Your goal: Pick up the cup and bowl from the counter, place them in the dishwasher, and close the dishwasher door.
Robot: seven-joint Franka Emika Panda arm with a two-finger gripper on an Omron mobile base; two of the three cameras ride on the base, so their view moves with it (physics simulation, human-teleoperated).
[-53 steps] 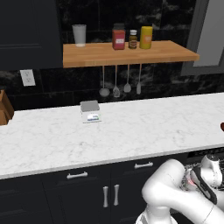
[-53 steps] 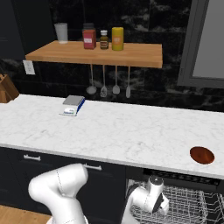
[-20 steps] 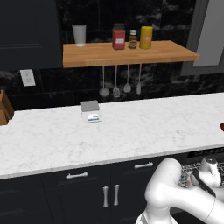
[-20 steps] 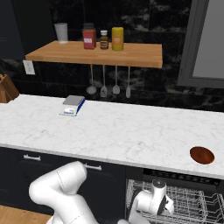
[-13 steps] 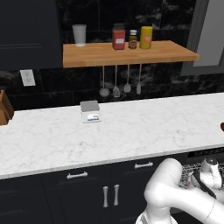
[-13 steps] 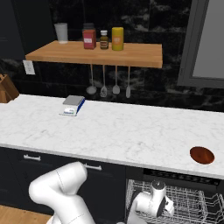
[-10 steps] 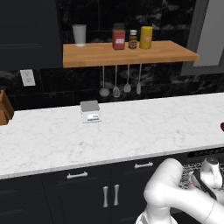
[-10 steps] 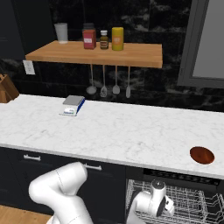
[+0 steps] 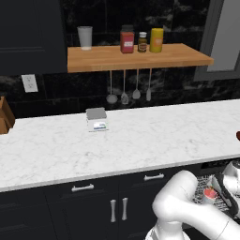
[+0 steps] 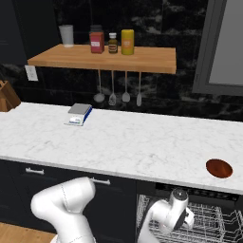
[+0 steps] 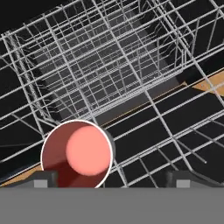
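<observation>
The cup [image 11: 76, 153], red with a white rim, sits in the silvery wire rack [image 11: 118, 65] of the dishwasher [image 10: 213, 223]. My gripper [image 11: 113, 178] hangs just over it, open. The cup is close to the left fingertip [image 11: 41, 179] and well clear of the right one. From the left base view the cup [image 9: 210, 193] shows as a red spot beside my hand [image 9: 228, 183], low in the rack. The bowl [image 10: 219, 168], small and reddish brown, rests on the white marble counter [image 10: 123, 142] above the dishwasher. The dishwasher door is out of view.
A small kitchen scale [image 10: 78, 114] lies on the counter toward the left, and a knife block [image 10: 7, 97] stands at the far left. The wooden shelf [image 10: 104, 57] holds a glass and jars, with utensils hanging beneath it. Dark cabinets with silver handles [image 9: 117, 208] flank the dishwasher.
The jaws have gone from shut on the cup to wide open, letting go of it in the rack. The hand has moved to the right.
</observation>
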